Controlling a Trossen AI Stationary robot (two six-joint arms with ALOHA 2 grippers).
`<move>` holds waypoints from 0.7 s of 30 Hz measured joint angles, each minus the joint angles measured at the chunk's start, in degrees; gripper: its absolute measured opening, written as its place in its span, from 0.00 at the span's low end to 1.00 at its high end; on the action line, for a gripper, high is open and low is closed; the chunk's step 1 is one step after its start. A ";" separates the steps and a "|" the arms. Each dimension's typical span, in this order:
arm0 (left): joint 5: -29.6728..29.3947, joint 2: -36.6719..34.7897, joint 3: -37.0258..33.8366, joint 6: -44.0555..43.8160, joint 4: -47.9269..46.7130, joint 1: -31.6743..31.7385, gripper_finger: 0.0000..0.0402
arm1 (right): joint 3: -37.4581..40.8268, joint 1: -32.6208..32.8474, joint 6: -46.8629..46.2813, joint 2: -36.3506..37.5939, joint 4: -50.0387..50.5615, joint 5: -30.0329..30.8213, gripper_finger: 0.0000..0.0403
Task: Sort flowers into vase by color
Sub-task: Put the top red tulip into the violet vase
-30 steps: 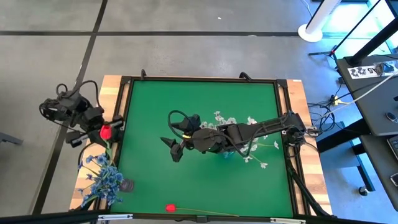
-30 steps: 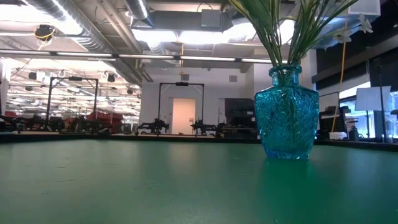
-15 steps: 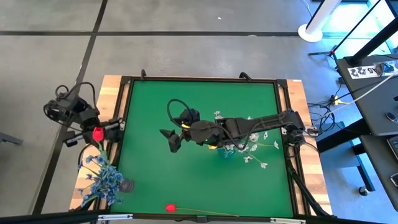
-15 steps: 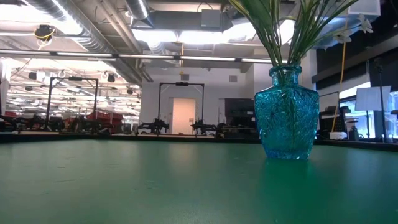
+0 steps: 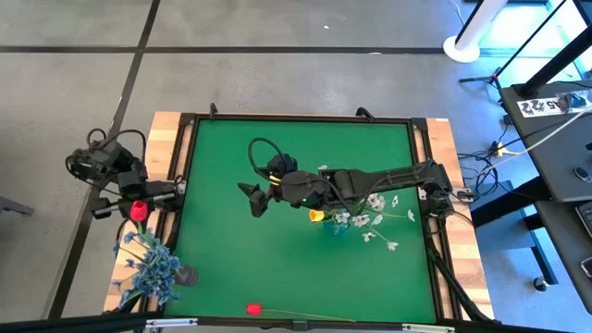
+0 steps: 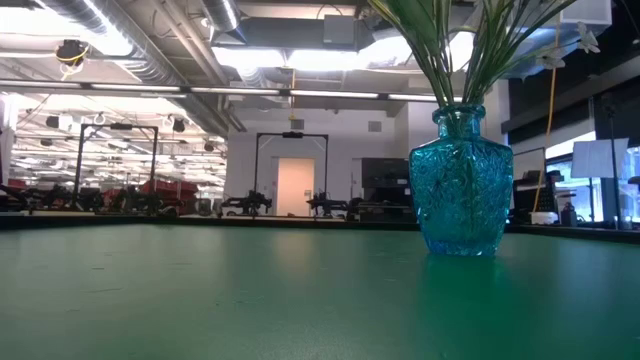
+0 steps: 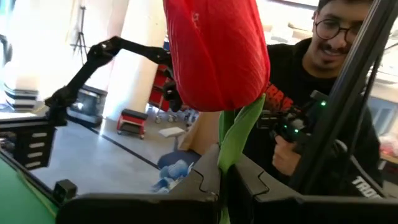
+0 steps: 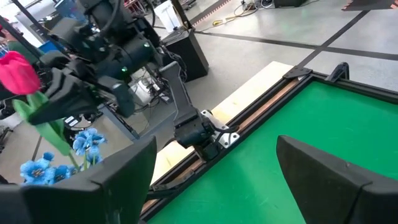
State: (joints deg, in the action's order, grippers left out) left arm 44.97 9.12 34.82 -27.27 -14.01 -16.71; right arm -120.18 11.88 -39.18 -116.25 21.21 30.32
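My left gripper (image 5: 137, 203) is beyond the table's left edge, shut on a red tulip (image 5: 139, 210); its red head (image 7: 214, 53) fills the left wrist view. My right gripper (image 5: 255, 200) hovers open over the middle of the green table, its fingers (image 8: 118, 180) wide apart. A blue glass vase (image 6: 460, 180) stands on its base, holding green stems with a yellow tulip head (image 5: 317, 215) and white blossoms (image 5: 368, 222). Blue blossoms (image 5: 151, 266) stand at the near left corner. A second red tulip (image 5: 252, 308) lies flat along the near edge. My left gripper pinches the red tulip's green stem (image 7: 238, 134) between its two fingers (image 7: 199, 180), just below the head. The head stands up above the fingertips. The flower is lifted clear of the table, past its left edge.
The right arm (image 5: 388, 180) stretches from the table's right side across the vase and its flowers. A person (image 7: 323, 93) stands behind the left arm, beyond the table. A wooden border (image 5: 162, 148) runs along the table's left edge. Open green surface (image 5: 277, 268) lies between the vase and the near edge.
My left gripper has carried the red tulip a little left and toward the near edge, closer to the blue blossoms. My right gripper has moved toward the far edge, still open, and the arm has uncovered the yellow tulip head over the vase.
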 joint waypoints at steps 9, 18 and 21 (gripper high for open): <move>2.42 4.84 5.55 -4.02 -0.06 0.00 0.01 | 0.00 -0.02 0.00 0.00 -0.02 -0.34 0.82; 3.83 6.93 4.97 -4.23 -2.05 0.00 0.01 | 0.00 0.09 0.02 0.00 -0.02 -0.39 0.82; 4.47 6.91 4.00 -4.43 -3.01 0.02 0.01 | 0.00 0.09 0.04 0.00 -0.02 -1.49 0.82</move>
State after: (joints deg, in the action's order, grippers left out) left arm 49.44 16.03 38.82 -31.70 -17.02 -16.69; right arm -120.18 11.97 -39.13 -116.25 21.19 28.83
